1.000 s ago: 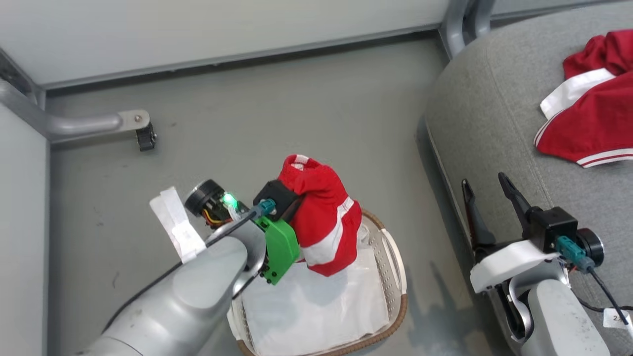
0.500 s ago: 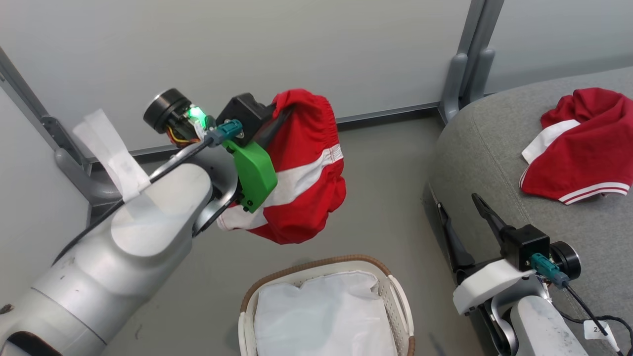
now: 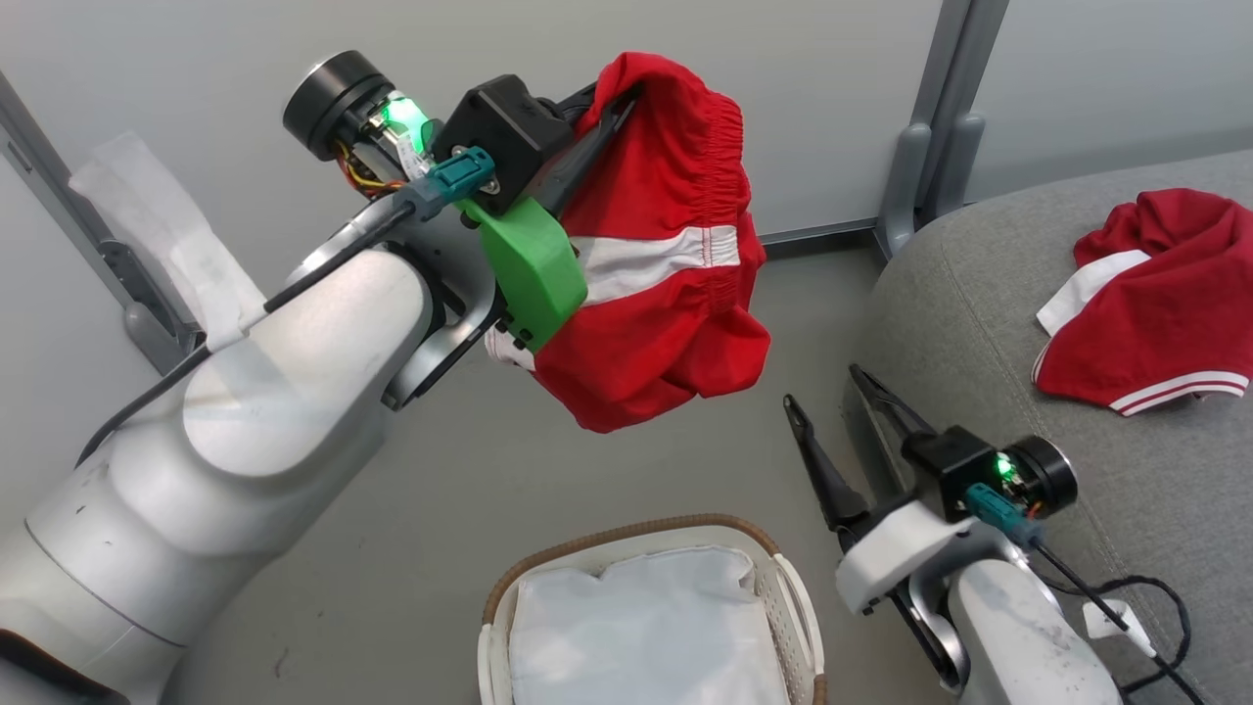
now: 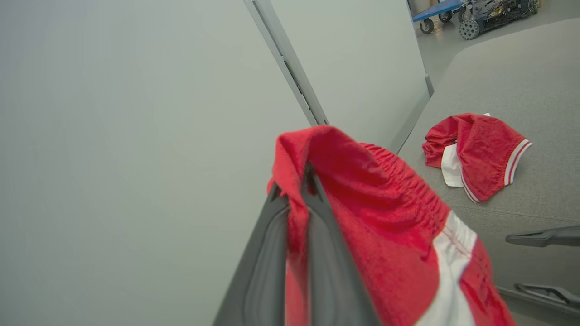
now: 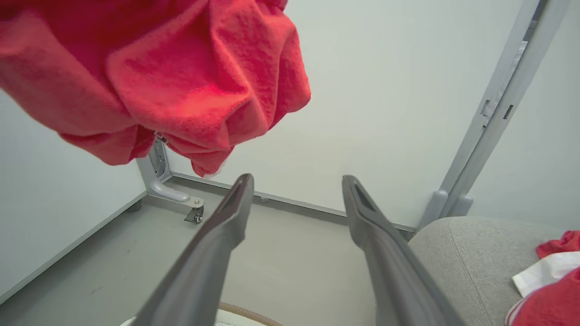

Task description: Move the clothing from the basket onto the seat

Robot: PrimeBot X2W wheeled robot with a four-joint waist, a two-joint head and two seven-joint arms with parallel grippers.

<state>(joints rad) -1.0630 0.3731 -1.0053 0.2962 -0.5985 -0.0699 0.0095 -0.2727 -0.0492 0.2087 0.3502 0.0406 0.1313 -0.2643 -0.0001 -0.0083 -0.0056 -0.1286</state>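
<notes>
One red garment (image 3: 666, 294) hangs pinched in the left tool (image 4: 294, 185), near the spread, empty right tool (image 3: 822, 387).

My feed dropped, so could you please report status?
Left gripper shut on red shorts, high above basket. Right gripper open, empty, by seat. One garment already on seat.

You've raised left gripper (image 3: 626, 93) from frame centre to upper middle. Red shorts (image 3: 666, 294) in its grip lifted off basket (image 3: 626, 529), now hanging well above it. Whole view tipped up: basket slid to bottom edge. Right gripper (image 3: 820, 386) swung left, off seat (image 3: 979, 323) edge.
</notes>
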